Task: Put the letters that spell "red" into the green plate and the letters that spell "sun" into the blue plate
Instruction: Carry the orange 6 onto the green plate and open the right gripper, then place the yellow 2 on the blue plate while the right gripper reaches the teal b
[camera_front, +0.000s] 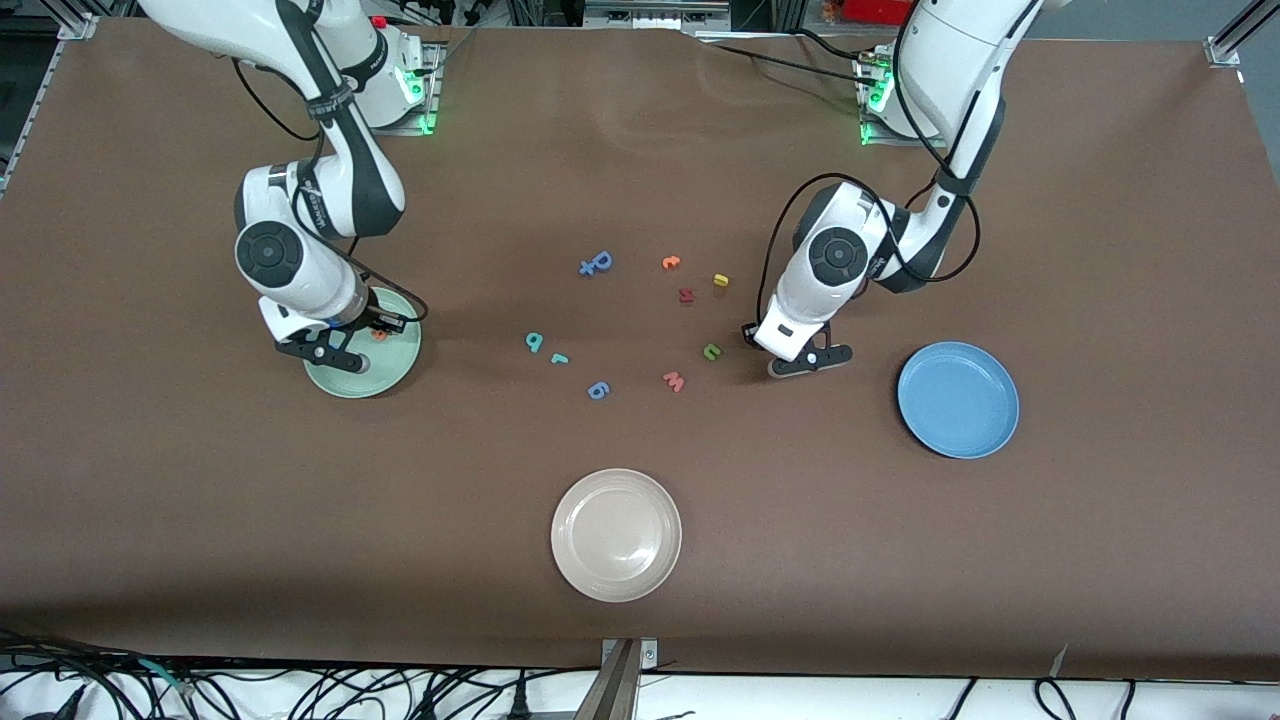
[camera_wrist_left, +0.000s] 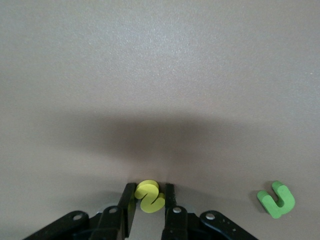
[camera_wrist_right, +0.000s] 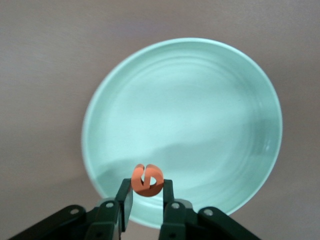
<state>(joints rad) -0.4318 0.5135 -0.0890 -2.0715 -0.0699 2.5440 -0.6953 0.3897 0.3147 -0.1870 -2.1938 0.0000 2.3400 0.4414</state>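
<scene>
While the right tool (camera_wrist_right: 145, 200) pinches the orange e (camera_wrist_right: 147, 180) over the green plate, the left tool (camera_wrist_left: 150, 210) grips the yellow s (camera_wrist_left: 149, 196) on the desk (camera_front: 900, 550), blue plate (camera_front: 958, 400) nearby.

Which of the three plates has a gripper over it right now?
The green plate, toward the right arm's end of the table: the right gripper hangs over it with the orange "e" between its fingers. The blue plate and cream plate have nothing over them.

Right arm hides part of green plate (camera_front: 395, 372).
</scene>
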